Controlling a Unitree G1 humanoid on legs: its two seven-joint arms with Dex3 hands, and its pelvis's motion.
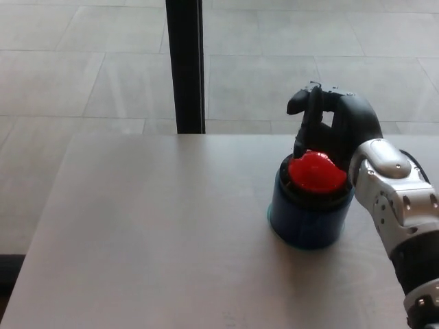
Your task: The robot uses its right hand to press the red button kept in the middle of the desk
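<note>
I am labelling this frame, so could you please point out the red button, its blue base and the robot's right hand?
red button (317, 172), head view, on the dome's top.
blue base (302, 219), head view, on its front wall.
right hand (336, 127), head view, on the middle of the black hand.
</note>
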